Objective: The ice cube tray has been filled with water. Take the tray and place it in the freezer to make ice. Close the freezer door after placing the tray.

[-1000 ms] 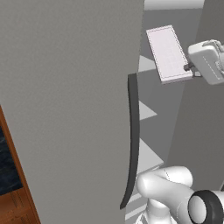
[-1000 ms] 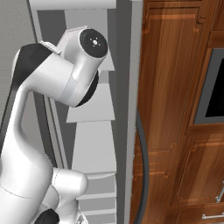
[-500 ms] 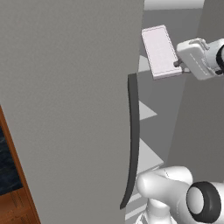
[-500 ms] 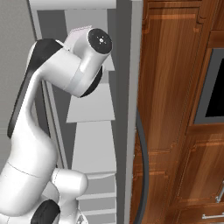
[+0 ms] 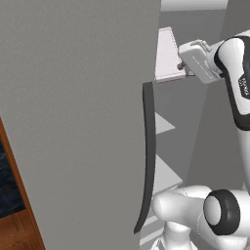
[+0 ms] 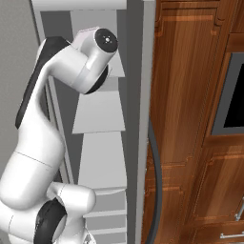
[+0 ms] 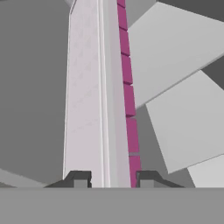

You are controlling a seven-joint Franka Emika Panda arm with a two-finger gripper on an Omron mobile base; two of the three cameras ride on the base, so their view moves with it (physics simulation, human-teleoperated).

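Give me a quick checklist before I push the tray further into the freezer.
1. Grip: the pincer is shut on the near edge of the ice cube tray, one finger on each side. Ok.
2. Tray attitude: it looks clearly tilted in the left base view; whether water is spilling, cannot tell.
3. Freezer door: swung open, with its dark handle clear of the arm. Ok.
4. Target shelf: white shelves are visible inside the freezer; the shelf under the tray is hidden. Cannot tell.
5. Tray released: not yet.
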